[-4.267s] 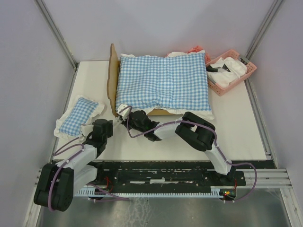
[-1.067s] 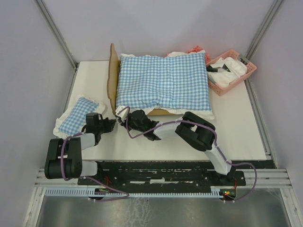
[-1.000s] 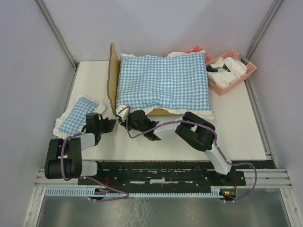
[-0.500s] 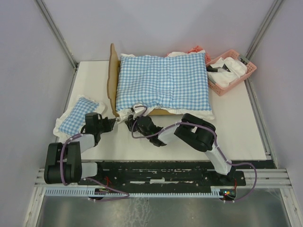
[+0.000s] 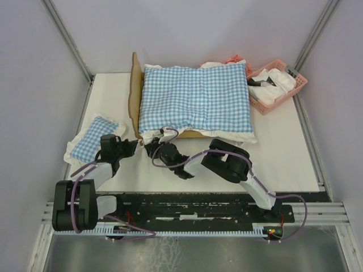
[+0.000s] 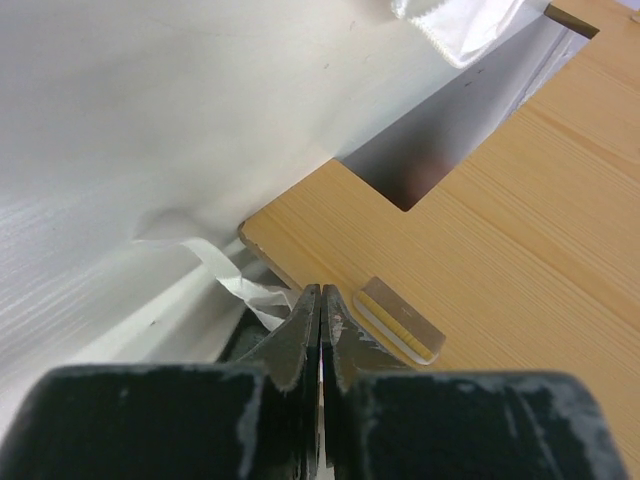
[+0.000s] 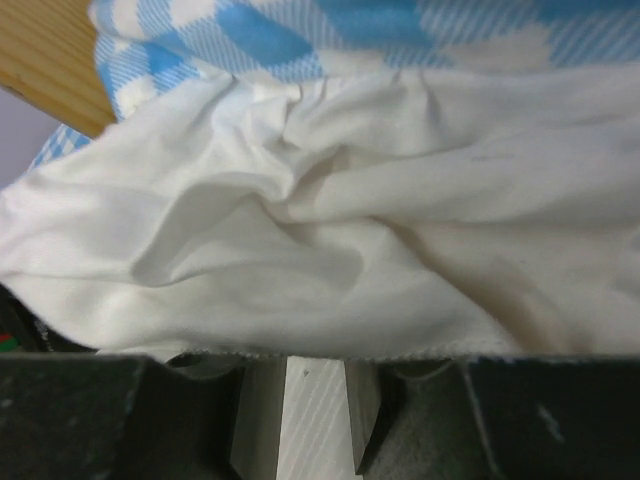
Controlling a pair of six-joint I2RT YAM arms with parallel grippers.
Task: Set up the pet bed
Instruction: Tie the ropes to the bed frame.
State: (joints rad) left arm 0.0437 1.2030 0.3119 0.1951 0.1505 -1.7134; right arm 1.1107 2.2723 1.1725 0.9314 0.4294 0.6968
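while the pet bed sits at the back middle of the table, headboard on the left, the blue checked cushion covers its whole top. my left pincer is closed on a thin white ribbon, fingertips pressed together in the left wrist view, low at the table just beside the bed's near wooden corner. my right pincer is at the cushion's near left corner, fingers apart with table showing between them, and the white frill bunches just past the tips. a small checked pillow lies left of the bed, and a pink basket sits at the far right.
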